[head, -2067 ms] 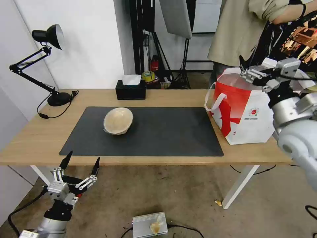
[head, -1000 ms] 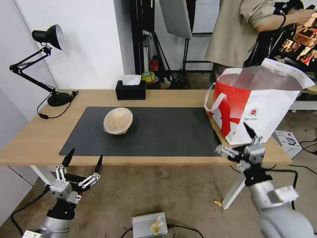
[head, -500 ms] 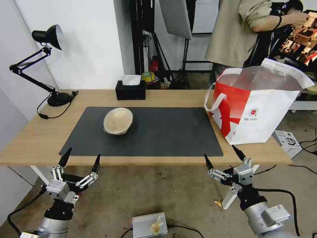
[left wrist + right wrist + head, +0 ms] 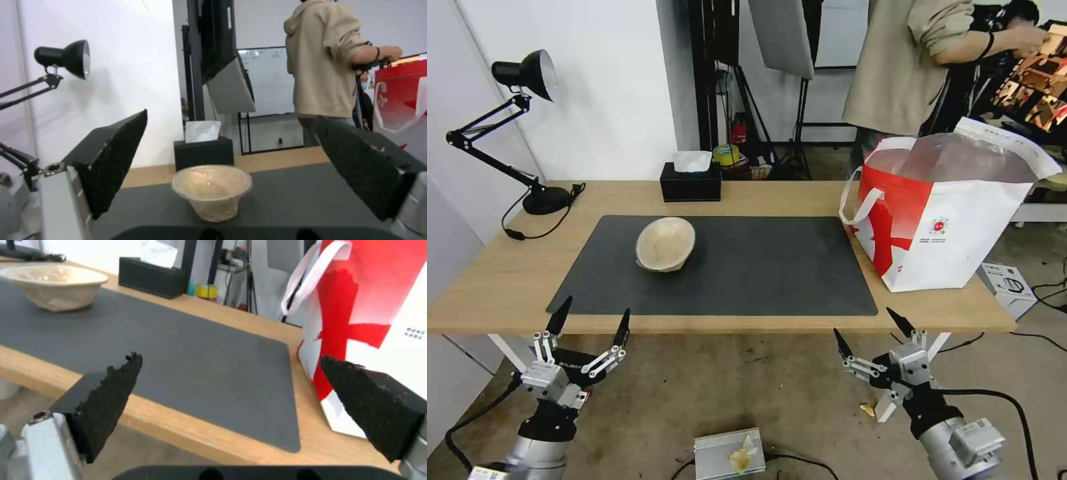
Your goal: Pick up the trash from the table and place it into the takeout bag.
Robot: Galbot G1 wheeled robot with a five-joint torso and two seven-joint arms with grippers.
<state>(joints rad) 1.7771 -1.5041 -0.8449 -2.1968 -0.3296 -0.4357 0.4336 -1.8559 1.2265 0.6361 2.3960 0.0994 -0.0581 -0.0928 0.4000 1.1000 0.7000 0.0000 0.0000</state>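
One piece of trash, a beige paper-like bowl [image 4: 666,244] [image 4: 211,189] [image 4: 52,285], sits upright on the dark grey mat [image 4: 720,267] of the light-wood table [image 4: 500,280]. The red-and-white takeout bag [image 4: 944,213] [image 4: 373,323] stands open at the table's right end. My left gripper [image 4: 590,321] is held open, higher than the table top, at the front edge at the left, with nothing between its fingers. Open and holding nothing, my right gripper [image 4: 872,328] is also higher than the table top, at the front edge at the right, in front of the bag.
A black tissue box [image 4: 691,180] stands at the table's back edge and a black desk lamp [image 4: 520,127] at the back left. A small white carton [image 4: 1006,285] lies on the floor right of the table. A grey box [image 4: 730,453] lies on the floor between my arms.
My right arm has come down from above the takeout bag to the table's front edge, gripper open. The left gripper has barely moved. The bowl has stayed put.
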